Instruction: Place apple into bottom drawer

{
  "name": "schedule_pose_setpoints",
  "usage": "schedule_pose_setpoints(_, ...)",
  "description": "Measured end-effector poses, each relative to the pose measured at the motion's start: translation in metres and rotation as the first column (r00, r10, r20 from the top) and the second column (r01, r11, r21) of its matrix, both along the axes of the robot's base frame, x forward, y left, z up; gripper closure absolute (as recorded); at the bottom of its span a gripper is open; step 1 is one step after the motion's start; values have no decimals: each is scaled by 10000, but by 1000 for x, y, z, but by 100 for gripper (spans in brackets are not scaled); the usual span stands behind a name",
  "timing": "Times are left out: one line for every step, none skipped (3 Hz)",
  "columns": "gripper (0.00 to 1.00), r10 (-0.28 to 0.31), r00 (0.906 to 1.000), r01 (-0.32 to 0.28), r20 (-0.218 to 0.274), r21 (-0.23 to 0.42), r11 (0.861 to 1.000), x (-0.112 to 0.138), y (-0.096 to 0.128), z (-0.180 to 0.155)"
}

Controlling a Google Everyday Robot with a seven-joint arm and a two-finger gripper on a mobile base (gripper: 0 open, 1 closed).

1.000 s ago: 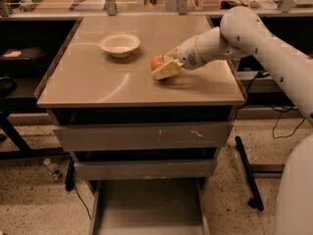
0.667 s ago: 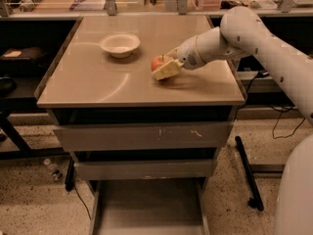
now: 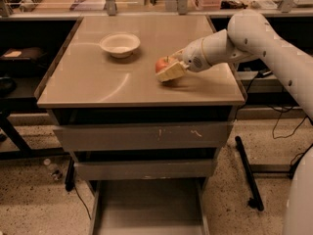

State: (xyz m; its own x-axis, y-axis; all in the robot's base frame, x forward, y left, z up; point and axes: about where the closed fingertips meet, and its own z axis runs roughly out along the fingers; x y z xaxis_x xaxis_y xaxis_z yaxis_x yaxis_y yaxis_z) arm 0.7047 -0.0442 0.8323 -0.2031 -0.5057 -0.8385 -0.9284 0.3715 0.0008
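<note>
Apparently gripper [image 3: 168,70] around smooth round apple [image 3: 161,63].

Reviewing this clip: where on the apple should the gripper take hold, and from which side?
Take the apple across its round middle, from the side facing the arm, where the gripper sits right by it on the tabletop. It is round with no handle, and the bowl stands well apart, so its sides are free.

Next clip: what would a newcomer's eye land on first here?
First, the big white arm reaching in from the right, with its gripper at the red apple on the right half of the tabletop. Next, the bottom drawer pulled out at the foot of the cabinet, and the cream bowl at the tabletop's back left.
</note>
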Motion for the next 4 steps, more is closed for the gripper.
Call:
schedule_pose_setpoints(100, 181, 9996, -186, 199, 224, 9996, -28, -10, 8)
schedule_pose_setpoints(100, 493, 9961, -518, 739, 325, 9981, -68, -18, 27)
schedule_pose_setpoints(100, 544, 9877, -589, 1467, 269, 9979, -108, -32, 41)
schedule_pose_setpoints(100, 318, 9798, -352, 1974, 139, 9993, -146, -55, 26)
